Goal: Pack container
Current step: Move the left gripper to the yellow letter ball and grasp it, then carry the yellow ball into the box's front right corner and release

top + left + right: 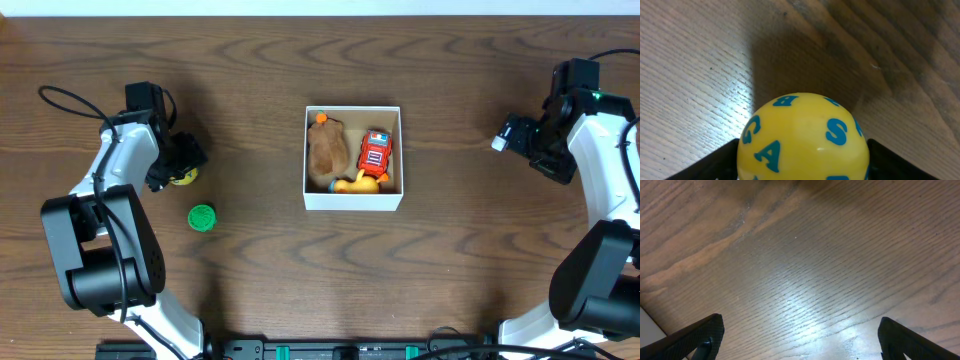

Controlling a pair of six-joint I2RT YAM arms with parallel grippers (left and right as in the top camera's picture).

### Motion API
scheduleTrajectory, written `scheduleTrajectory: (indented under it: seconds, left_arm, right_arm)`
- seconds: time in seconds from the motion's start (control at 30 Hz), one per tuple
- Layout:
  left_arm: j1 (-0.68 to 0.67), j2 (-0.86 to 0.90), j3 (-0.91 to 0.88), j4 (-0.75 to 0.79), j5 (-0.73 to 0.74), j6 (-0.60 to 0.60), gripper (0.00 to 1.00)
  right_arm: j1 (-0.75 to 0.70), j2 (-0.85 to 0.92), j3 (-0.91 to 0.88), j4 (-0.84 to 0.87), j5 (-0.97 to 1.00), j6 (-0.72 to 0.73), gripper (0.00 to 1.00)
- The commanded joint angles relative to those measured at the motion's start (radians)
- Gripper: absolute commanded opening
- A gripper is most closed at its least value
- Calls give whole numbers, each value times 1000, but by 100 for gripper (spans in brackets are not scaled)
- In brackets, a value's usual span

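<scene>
The container point(352, 201) is a square white-walled box at the table's middle. It holds a brown plush toy point(326, 150), a red toy car point(375, 153) and a yellow duck point(357, 183). My left gripper point(180, 160) point(802, 162) is at the left of the table, and its two fingers are closing around a yellow ball with blue letters point(805, 135) point(184, 178). A green round toy point(202, 218) lies on the table just in front of that ball. My right gripper point(522, 138) point(800, 340) is open and empty over bare wood at the far right.
The table is dark brown wood point(470, 250). The arm bases stand at the front left and front right corners. A black cable point(70, 100) loops near the left arm.
</scene>
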Motion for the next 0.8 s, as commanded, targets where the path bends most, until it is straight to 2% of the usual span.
scheduleTrajectory:
  seconds: [0.0, 0.1, 0.2, 0.27, 0.37, 0.53, 0.77]
  left_arm:
    - [4, 0, -2, 3, 3, 30, 68]
    - [4, 0, -2, 4, 3, 29, 56]
    - [3, 0, -2, 0, 3, 30, 36]
    - [3, -5, -2, -3, 3, 30, 30]
    - [-5, -27, 6, -15, 3, 58, 25]
    - [-76, -143, 44, -58, 3, 148, 24]
    - [-352, -385, 75, -47, 3, 340, 24]
  right_arm:
    - [-3, -1, -3, -3, 0, -12, 99]
    - [-3, -1, -3, -3, 0, -12, 99]
    - [-3, -1, -3, -3, 0, -12, 99]
    - [-3, -1, -3, -3, 0, -12, 99]
    - [-3, -1, -3, -3, 0, -12, 99]
    - [-3, -1, -3, 0, 0, -12, 99]
    - [-3, -1, -3, 2, 0, -12, 99]
